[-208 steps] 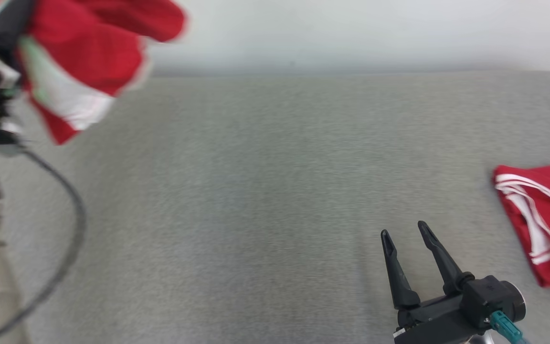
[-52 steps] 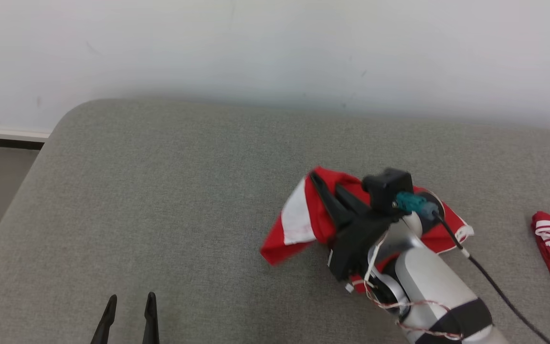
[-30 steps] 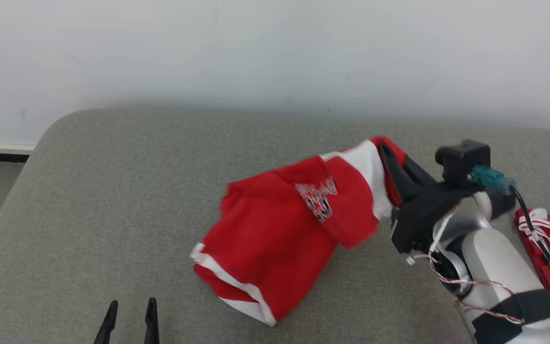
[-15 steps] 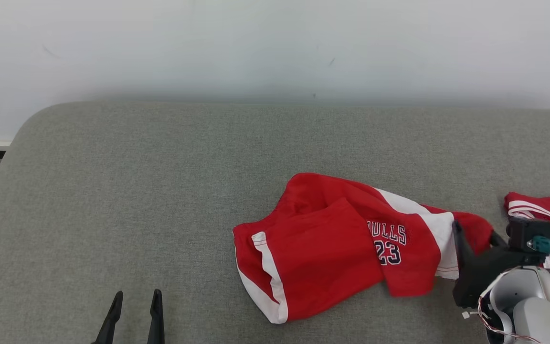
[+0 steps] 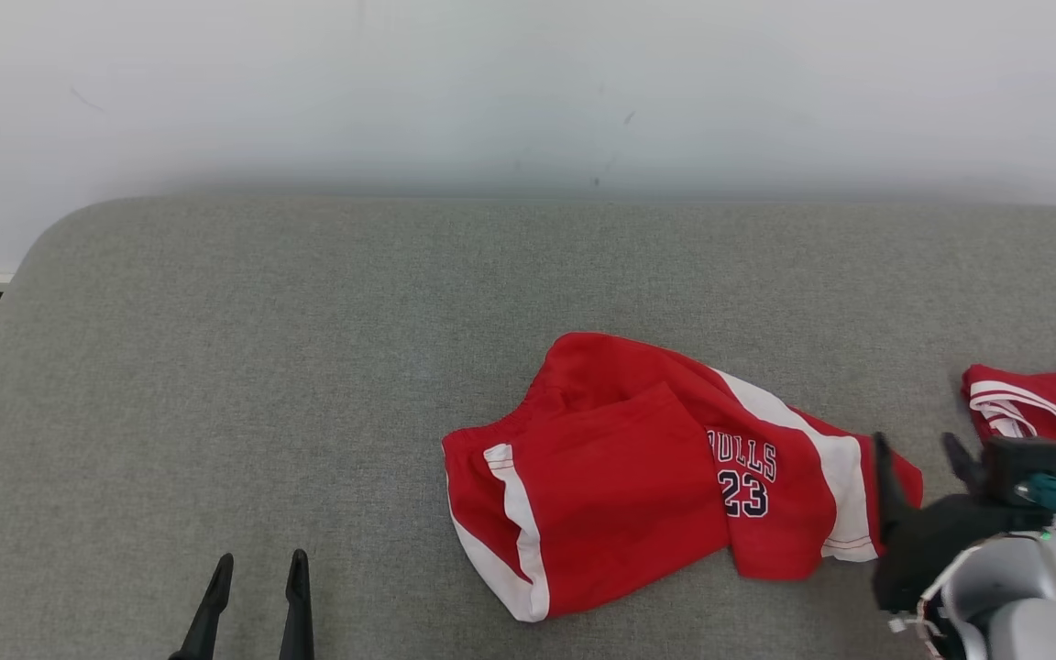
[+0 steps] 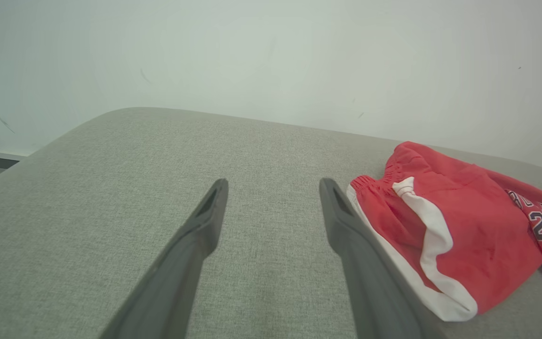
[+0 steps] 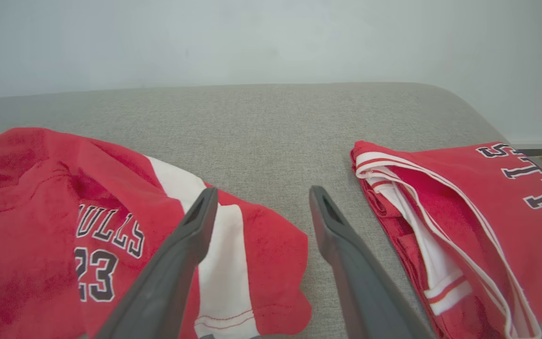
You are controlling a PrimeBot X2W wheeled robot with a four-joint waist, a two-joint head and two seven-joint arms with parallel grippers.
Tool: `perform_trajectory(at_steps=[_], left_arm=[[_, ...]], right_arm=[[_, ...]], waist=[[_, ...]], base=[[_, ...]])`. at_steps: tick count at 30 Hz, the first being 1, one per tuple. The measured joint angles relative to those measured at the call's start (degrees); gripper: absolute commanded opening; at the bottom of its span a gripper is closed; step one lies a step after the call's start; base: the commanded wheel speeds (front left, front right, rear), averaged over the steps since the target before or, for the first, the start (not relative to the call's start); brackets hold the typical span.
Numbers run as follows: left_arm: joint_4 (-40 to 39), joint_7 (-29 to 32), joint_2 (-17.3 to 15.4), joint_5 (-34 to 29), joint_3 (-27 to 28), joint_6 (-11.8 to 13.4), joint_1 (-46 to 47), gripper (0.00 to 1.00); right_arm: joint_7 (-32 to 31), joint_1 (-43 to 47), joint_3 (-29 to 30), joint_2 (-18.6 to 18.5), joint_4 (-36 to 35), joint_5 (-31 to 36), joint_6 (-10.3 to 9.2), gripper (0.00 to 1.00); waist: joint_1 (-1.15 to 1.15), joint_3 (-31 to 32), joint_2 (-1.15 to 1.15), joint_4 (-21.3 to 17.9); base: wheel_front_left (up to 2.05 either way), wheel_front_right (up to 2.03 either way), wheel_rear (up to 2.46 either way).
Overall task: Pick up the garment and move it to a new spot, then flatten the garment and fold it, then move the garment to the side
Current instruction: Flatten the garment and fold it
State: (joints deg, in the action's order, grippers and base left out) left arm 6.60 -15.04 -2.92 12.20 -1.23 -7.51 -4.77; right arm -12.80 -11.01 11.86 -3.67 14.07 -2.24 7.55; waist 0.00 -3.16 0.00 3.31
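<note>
Head view, clock directions as read on that view.

- Garment (image 5: 638,477): red shorts with white side stripes. They lie crumpled on the grey cushion (image 5: 308,367), right of centre. No claw holds them.
- Long axis runs roughly 9 to 3 o'clock. A gathered edge, possibly the waistband, sits at the 9 o'clock end. The printed leg and a white stripe are at the 3 o'clock end.
- Right gripper (image 5: 914,442): jaws spread wide, nothing between them. It stands just at the shorts' 3 o'clock end, so the cloth lies at 9 o'clock from it. Its left finger overlaps the red edge. I cannot tell whether it touches.
- Left gripper (image 5: 262,556): jaws also wide and empty, well apart from the cloth, which lies at about 2 o'clock from it.
- Judgement: the move to a new spot looks done and flattening comes next. The right arm is much nearer. The left arm would have to travel toward 2 o'clock to reach the gathered end.

Hidden or unclear:
- The print reads "ULLS 23", with the first letter under a fold.
- How many layers are doubled under the top flap cannot be told.
- A second red garment (image 5: 1041,403) at 3 o'clock of the right gripper is cut off by the frame edge.
- The right arm's lower part is cut off too.
</note>
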Motion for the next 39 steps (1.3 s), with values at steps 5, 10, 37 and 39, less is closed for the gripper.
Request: perform_trajectory(at_steps=[5, 10, 37, 39], left_arm=[[0.00, -0.01, 0.01, 0.09, 0.09, 0.00, 0.04, 1.00], [0.09, -0.01, 0.00, 0.44, -0.64, 0.00, 0.25, 1.00], [0.68, -0.01, 0.01, 0.91, -2.53, 0.00, 0.64, 1.00], [0.70, -0.01, 0.00, 0.93, -2.40, 0.00, 0.60, 1.00]], right_arm=[[-3.14, -0.74, -10.49, 0.45, -4.00, 0.10, 0.00, 1.00], [-6.01, -4.39, -23.96, 0.68, -2.99, -1.42, 0.00, 1.00], [-5.27, -13.34, -35.90, 0.78, 15.22, 3.46, 0.00, 0.24], [-4.91, -13.24, -35.12, 0.80, 15.51, 3.50, 0.00, 0.00]], waist=[[0.00, -0.17, 0.00, 0.08], [0.00, -0.32, 0.00, 1.27], [0.00, -1.57, 0.00, 9.35], [0.00, -1.50, 0.00, 9.17]], base=[[0.00, 0.00, 0.00], [0.00, 0.00, 0.00], [0.00, 0.00, 0.00], [0.00, 0.00, 0.00]])
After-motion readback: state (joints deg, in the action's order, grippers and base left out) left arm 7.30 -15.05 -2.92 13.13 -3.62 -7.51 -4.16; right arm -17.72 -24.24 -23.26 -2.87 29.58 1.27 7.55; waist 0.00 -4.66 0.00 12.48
